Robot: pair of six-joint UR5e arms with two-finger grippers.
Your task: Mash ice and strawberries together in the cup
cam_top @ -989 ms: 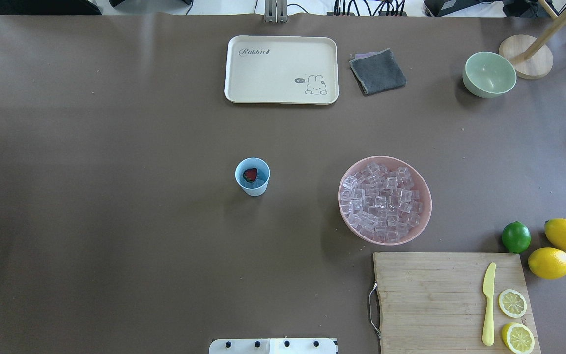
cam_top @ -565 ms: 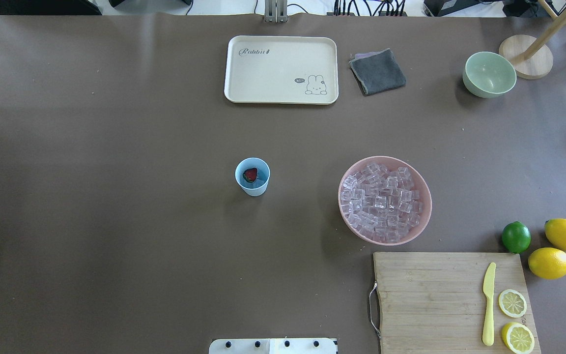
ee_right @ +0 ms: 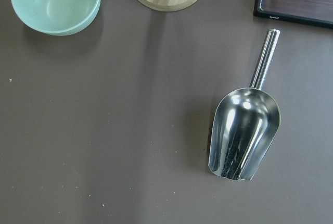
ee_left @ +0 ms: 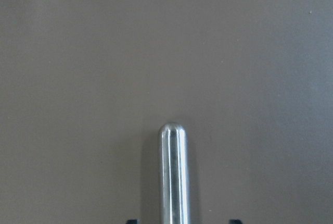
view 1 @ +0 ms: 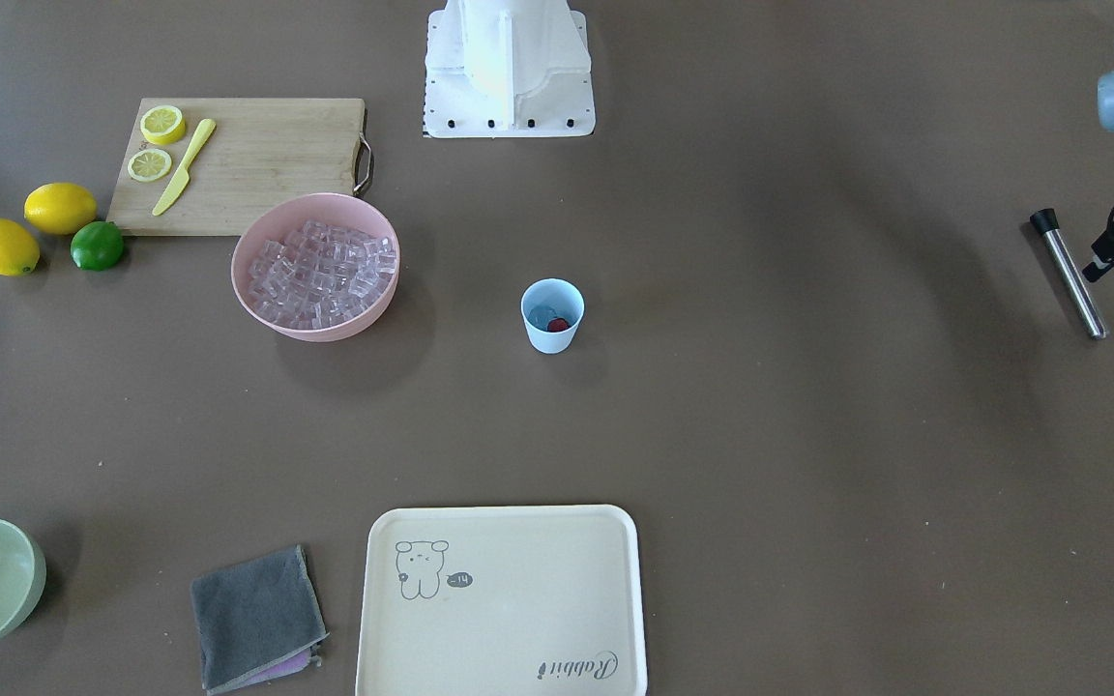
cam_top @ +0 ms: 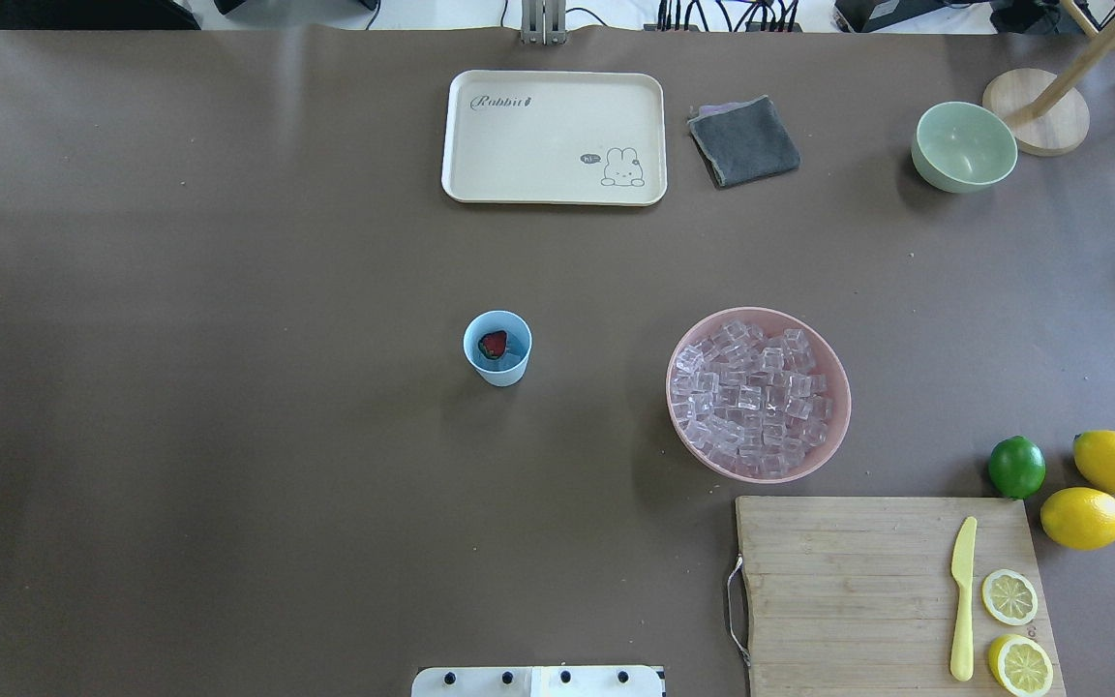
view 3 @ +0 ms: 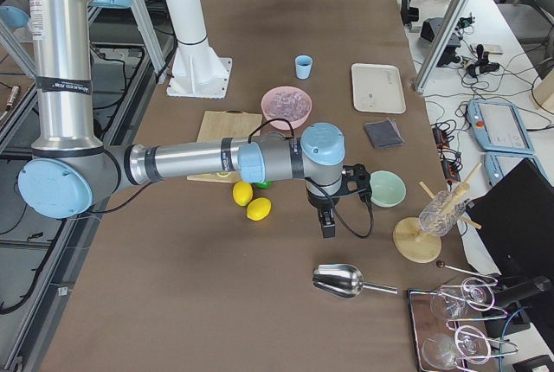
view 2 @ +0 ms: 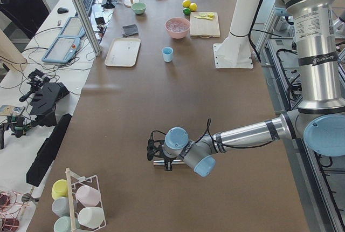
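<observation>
Cup [cam_top: 509, 374] mouth unobstructed; pink bowl [cam_top: 844, 397] nearest, well apart.

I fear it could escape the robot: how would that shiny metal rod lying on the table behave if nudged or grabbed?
The steel muddler is a round cylinder lying flat, so a sideways nudge would probably roll it. Its polished surface looks slippery to grip. Being metal, it is probably stiff.
</observation>
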